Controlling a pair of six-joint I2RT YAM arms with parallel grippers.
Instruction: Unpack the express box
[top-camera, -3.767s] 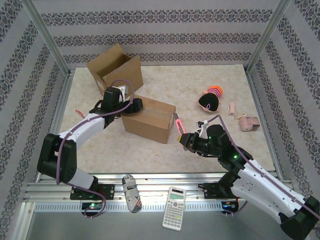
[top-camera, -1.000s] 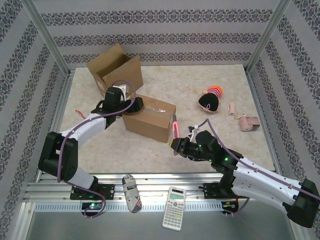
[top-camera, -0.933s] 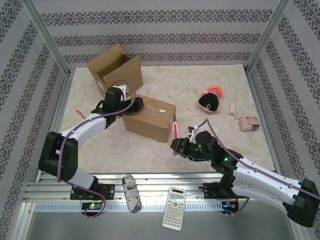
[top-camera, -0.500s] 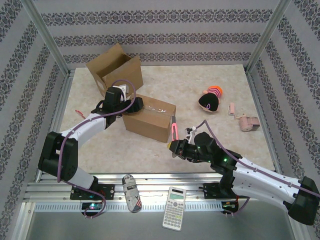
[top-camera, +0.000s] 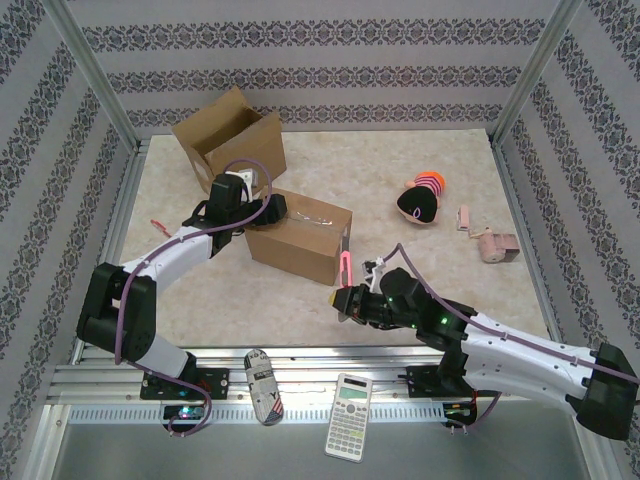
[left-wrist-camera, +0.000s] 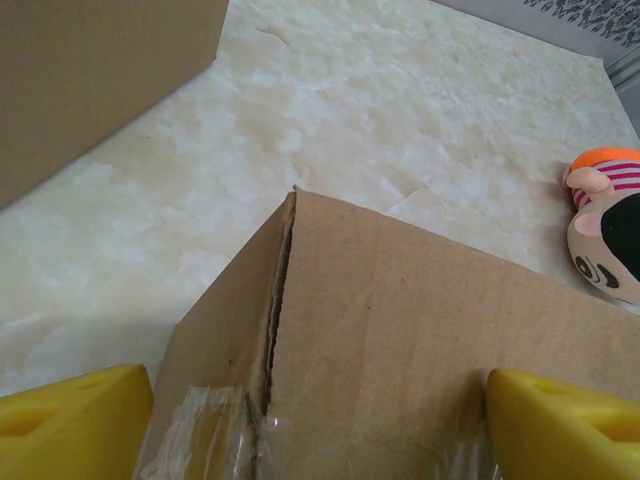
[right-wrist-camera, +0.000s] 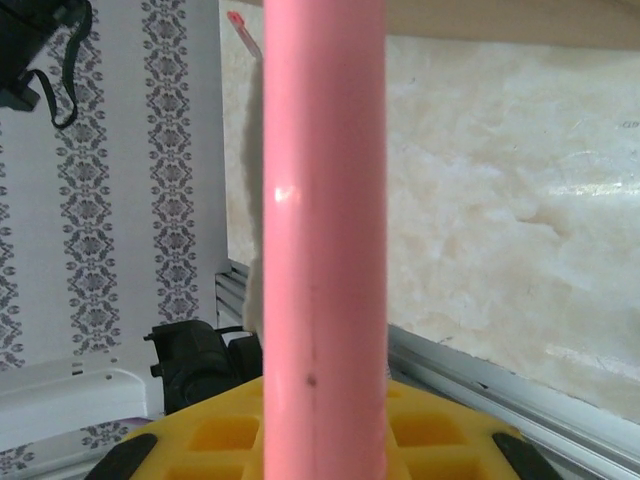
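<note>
I count two brown boxes: an open box (top-camera: 215, 140) at the back left, and the shut express box (top-camera: 305, 245) in the middle. My left gripper (top-camera: 268, 211) is spread wide over its left corner; I cannot tell if it squeezes. My right gripper (top-camera: 345, 298) pinches one pink cutter (top-camera: 346, 262), tip by the box. One calculator (top-camera: 350, 402): keys too small to read.
</note>
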